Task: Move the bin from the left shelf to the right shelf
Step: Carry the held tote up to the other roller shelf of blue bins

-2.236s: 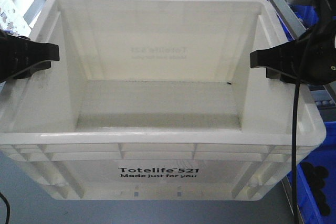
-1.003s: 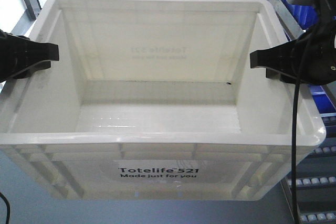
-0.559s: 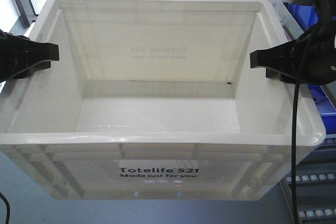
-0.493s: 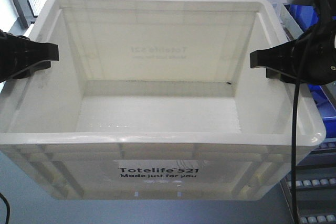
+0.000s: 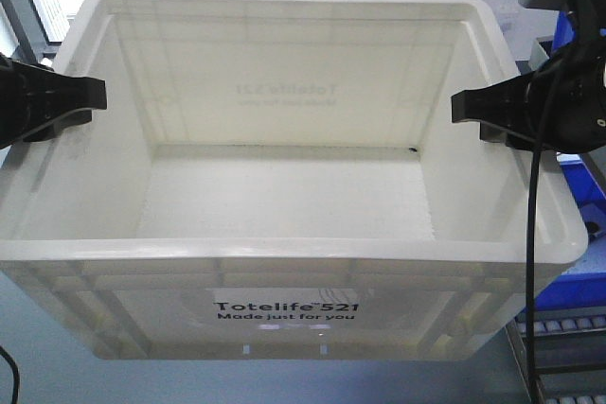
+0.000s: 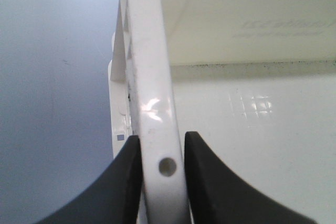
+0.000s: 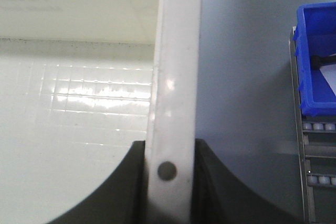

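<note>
Two arms hold the big white bin [image 5: 284, 314], one on each side. The left gripper [image 6: 163, 166] is pinched tight on the left rim. The right gripper [image 7: 168, 171] is pinched tight on the right rim. The bin looks lifted up between the arms, with a blue bin [image 7: 315, 61] and a roller shelf [image 7: 307, 182] near its right side. The rims are thin and smooth, so one could slip out. Then the bin would tip or drop. It could also bump the roller shelf if it swings too far right.
</note>
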Controlling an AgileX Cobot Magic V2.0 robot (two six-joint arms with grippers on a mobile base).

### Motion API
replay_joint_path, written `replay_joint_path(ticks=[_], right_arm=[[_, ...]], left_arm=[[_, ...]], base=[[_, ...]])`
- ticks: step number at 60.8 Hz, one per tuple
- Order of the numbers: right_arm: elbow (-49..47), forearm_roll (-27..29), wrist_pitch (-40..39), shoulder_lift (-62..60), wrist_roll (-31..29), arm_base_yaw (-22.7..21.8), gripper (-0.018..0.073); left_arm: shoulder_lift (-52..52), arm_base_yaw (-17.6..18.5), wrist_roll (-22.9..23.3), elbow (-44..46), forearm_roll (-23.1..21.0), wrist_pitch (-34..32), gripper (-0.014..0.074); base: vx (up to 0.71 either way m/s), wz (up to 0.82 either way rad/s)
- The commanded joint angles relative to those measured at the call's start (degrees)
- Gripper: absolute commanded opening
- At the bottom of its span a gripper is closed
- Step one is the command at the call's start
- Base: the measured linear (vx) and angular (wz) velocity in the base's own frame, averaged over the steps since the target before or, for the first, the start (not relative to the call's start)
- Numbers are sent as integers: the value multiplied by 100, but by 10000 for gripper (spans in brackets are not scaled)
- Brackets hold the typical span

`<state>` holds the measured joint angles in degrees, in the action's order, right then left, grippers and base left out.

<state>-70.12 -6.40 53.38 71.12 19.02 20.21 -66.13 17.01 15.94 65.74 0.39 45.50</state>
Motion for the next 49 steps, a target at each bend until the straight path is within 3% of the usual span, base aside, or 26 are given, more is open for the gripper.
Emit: replay_joint_path(ticks=[1,49], right_arm=[[-219,-538,-605,-206,-22,-95,-9],[-219,-538,-605,-206,-22,-95,-9]], left_arm=[[232,-20,-161,234,220,-586,-6],[232,-20,-161,234,220,-586,-6]], base=[[35,3],[32,7]])
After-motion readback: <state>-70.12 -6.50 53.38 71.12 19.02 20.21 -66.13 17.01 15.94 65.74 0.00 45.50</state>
